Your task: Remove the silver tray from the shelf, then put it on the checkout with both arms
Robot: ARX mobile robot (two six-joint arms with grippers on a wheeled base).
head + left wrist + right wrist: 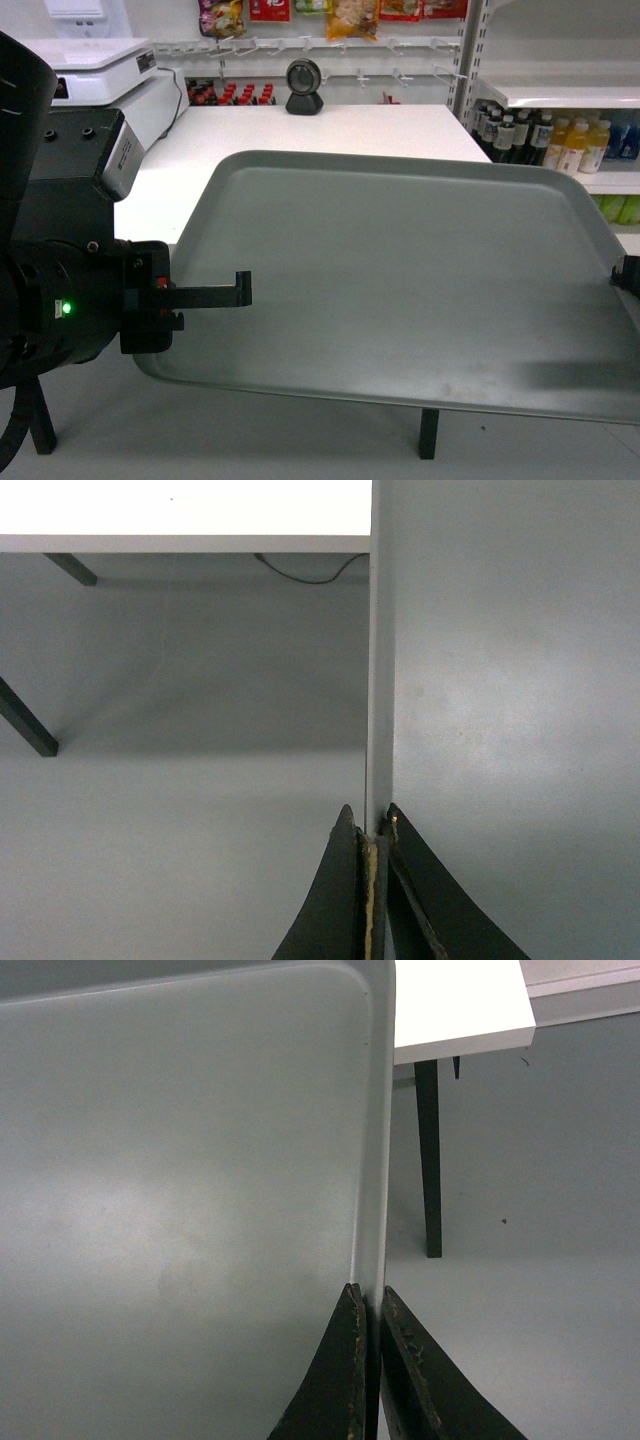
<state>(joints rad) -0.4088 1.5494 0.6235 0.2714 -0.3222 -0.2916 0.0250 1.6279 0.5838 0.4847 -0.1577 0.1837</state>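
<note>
The tray [400, 290] was off the shelf and hung in the air between the two arms, its far edge reaching over the near part of the white tabletop [300, 130] and its near edge out past the tabletop's front, above the floor. The left end effector [372, 830] was clamped on the tray's left rim; the left wrist view showed its two fingers closed onto that thin edge, one on each face. The right end effector [368, 1305] pinched the right rim in the same way, seen plainly in the right wrist view, while in the head view only a sliver of it showed at the tray's right edge. The tray looked slightly tilted, its right side slightly lower in the head view. The scanner [304, 85] stood at the tabletop's far side, well beyond the tray, and a stocked shelf [560, 95] stood off to the tabletop's right. As a judgement, the first half of the job was finished: the tray had been lifted clear and carried to the checkout. What remained was to bring it further over the tabletop, lower it level until it sat flat, then release both rims.
</note>
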